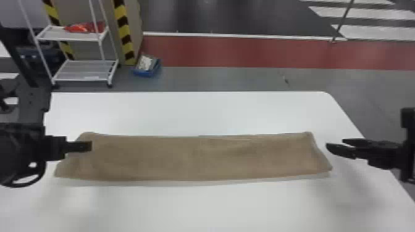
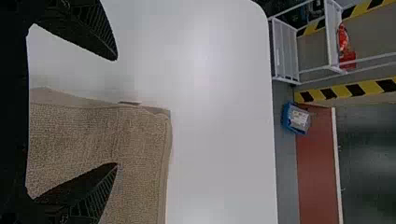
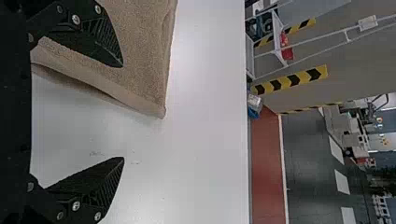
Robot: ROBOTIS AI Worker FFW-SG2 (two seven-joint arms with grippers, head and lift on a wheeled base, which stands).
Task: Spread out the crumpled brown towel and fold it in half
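Across the white table (image 1: 191, 111), the brown towel (image 1: 191, 157) lies flat as a long strip running left to right, its far edge close to straight and its left and right ends slanting outward toward the near side. Over its left end hangs the left gripper (image 1: 91, 146), its tip overlapping the cloth in the head view. Just beyond the right end is the right gripper (image 1: 336, 144), above bare tabletop, with a little space between its fingertips and the cloth in that view.

Seen from the left wrist, the left gripper (image 2: 116, 112) has its jaws wide apart: 1 finger is in front of the towel, the other in front of bare table, and 1 side edge of the cloth runs through the gap to a corner past the 2 tips. From the right wrist, the right gripper (image 3: 123, 112) is also spread wide and empty, 1 finger overlapping the towel, the other against white tabletop, with 1 corner beyond the tips. Neither pair grips the cloth.

Past the table's far edge, toward the left, stand a white cart (image 1: 83, 74) with a red item (image 1: 83, 28) on its upper shelf and, beside it, a blue box (image 1: 145, 73) on the floor.
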